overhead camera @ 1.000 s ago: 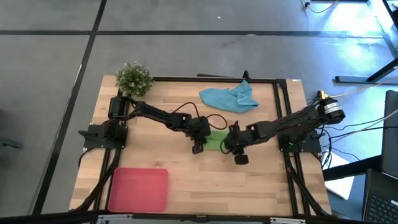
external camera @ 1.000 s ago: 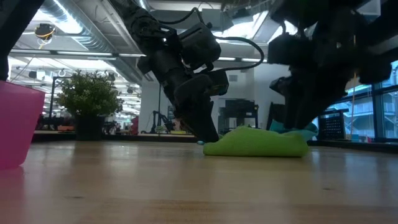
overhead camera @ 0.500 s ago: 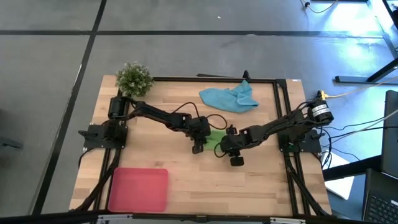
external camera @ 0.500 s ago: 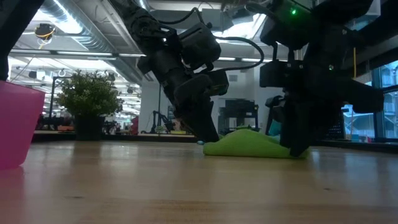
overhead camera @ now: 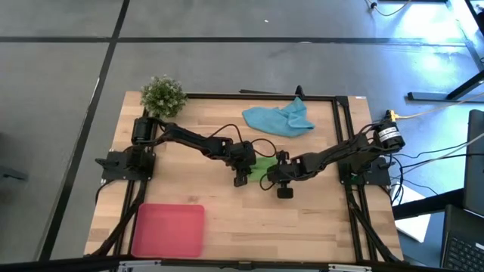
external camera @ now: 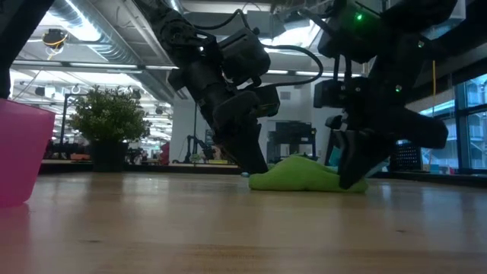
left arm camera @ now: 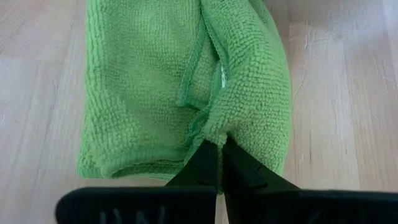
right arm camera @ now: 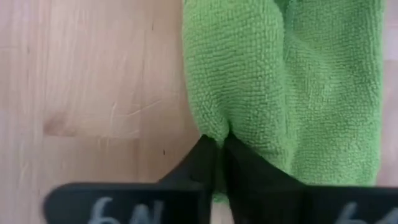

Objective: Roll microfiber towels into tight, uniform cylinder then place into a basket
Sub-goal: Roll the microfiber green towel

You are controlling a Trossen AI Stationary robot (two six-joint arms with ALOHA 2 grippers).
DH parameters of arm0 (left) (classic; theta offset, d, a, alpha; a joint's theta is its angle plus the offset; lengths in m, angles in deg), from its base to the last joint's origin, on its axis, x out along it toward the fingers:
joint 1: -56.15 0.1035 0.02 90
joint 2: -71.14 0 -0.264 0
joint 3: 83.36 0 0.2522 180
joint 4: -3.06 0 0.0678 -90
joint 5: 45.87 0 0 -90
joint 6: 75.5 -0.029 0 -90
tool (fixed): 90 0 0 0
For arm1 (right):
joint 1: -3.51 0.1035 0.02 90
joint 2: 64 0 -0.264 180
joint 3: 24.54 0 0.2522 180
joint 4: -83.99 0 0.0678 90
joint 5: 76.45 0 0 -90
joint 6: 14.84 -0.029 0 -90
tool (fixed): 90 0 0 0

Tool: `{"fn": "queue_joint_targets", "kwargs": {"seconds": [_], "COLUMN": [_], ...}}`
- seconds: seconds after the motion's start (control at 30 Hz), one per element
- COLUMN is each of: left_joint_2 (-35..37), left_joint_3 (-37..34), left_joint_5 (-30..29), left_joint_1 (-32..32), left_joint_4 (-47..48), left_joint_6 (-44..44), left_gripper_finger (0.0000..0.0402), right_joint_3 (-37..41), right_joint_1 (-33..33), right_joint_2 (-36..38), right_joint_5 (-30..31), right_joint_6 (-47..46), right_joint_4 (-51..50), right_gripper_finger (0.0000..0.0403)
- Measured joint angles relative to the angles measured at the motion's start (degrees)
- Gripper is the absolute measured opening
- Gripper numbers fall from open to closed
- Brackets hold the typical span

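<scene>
the green towel (overhead camera: 262,168) lay near the middle of the table (overhead camera: 318,227), partly folded into a loose bundle, between the two grippers; the left gripper (left arm camera: 219,155) had its fingers pressed together on a fold of the green towel at one end, and the right gripper (right arm camera: 219,149) pinched a fold of the same towel from the other side; in the low view the bundle (external camera: 304,176) rested flat on the wood, with both arms coming down on it; the blue towel (overhead camera: 280,118) lay crumpled near the far edge of the table, well apart from the grippers; the basket (overhead camera: 169,230) stood at the near left corner, and i could see nothing in it; a small plant (overhead camera: 162,94) stood at the far left corner.

the towel looked very light and soft, with a looped, grippy surface; i judged that it would not slip from the fingers, but it would sag and unfold easily, so a loose roll could open again; the best place to hold it seemed to be the hemmed edge or a thick fold, with both ends taken together, so the roll stayed even.

a small bit of white label was visible in the fold of the green towel; some pale marks showed on the right gripper's body, perhaps "6n", but i could not read them surely.
</scene>
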Motion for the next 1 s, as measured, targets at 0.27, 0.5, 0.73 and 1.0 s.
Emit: {"fn": "queue_joint_targets", "kwargs": {"seconds": [0.27,0.5,0.73,1.0], "left_joint_2": [0.0,0.0,-0.02,-0.04], "left_joint_3": [-0.04,-0.11,-0.09,-0.05], "left_joint_5": [0.0,-1.17,-1.2,0.56], "left_joint_1": [0.02,-0.02,-0.04,-0.02], "left_joint_4": [-0.12,-0.52,-0.57,-0.29], "left_joint_6": [0.04,0.15,0.02,-0.02], "left_gripper_finger": [0.0,0.0,0.0,0.0], "right_joint_3": [-0.02,-0.03,0.33,0.35], "right_joint_1": [-2.43,-6.56,-12.96,-19.62], "right_joint_2": [0.11,0.02,0.54,0.61], "right_joint_5": [-7.36,-19.19,-36.38,-46.8], "right_joint_6": [-1.18,-1.11,-1.57,-2.85], "right_joint_4": [-0.33,0.48,0.95,1.7], "right_gripper_finger": [0.0007,0.0006,0.0006,0.0006]}}
